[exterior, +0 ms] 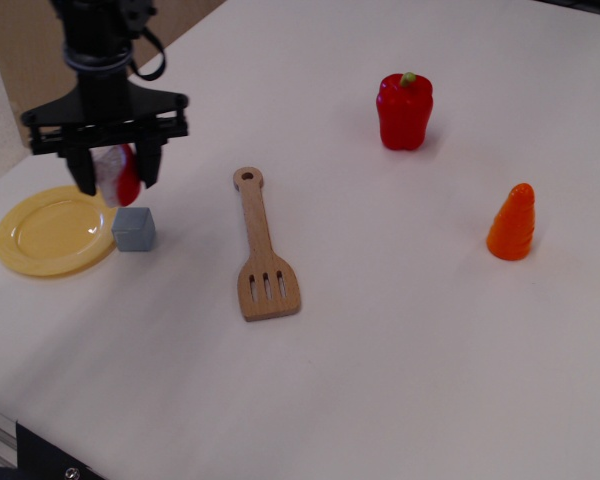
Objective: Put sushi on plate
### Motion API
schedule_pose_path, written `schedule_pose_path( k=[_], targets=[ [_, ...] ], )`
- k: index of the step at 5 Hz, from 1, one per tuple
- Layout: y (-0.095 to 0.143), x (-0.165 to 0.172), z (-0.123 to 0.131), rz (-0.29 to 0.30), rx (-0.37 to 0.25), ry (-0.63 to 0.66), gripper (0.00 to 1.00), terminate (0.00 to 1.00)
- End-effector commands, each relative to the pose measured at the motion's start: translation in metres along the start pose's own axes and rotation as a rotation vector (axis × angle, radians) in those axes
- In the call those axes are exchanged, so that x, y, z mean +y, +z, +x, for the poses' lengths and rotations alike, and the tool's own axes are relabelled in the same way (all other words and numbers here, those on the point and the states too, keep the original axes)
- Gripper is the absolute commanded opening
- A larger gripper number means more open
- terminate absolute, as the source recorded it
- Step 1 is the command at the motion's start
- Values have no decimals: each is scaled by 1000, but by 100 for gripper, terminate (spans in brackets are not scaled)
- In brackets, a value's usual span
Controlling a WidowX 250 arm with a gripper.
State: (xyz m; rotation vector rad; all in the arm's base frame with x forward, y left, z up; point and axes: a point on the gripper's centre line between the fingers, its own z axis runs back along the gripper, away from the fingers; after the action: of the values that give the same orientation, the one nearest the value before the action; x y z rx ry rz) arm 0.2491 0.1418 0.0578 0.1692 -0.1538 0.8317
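Observation:
My gripper (116, 178) is shut on the sushi (119, 173), a small piece, white on its left side and red on its right, held on its side between the black fingers. It hangs above the right edge of the yellow plate (50, 232), just behind the grey cube (134, 229). The plate lies at the table's left side with nothing on it.
A wooden spatula (259, 250) lies in the middle of the white table. A red bell pepper (405, 110) stands at the back. An orange carrot (511, 222) stands at the right. The table's left edge runs just beyond the plate.

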Motion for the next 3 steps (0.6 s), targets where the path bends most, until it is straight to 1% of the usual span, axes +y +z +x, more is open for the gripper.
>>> schedule_pose_path(
  k=[1,2,3],
  targets=[
    [11,39,-2,-35,-61,65,0,0],
    [3,54,-2,-8,-51,88,0,0],
    [-2,66,5,5,-52,119,0,0]
  ],
)
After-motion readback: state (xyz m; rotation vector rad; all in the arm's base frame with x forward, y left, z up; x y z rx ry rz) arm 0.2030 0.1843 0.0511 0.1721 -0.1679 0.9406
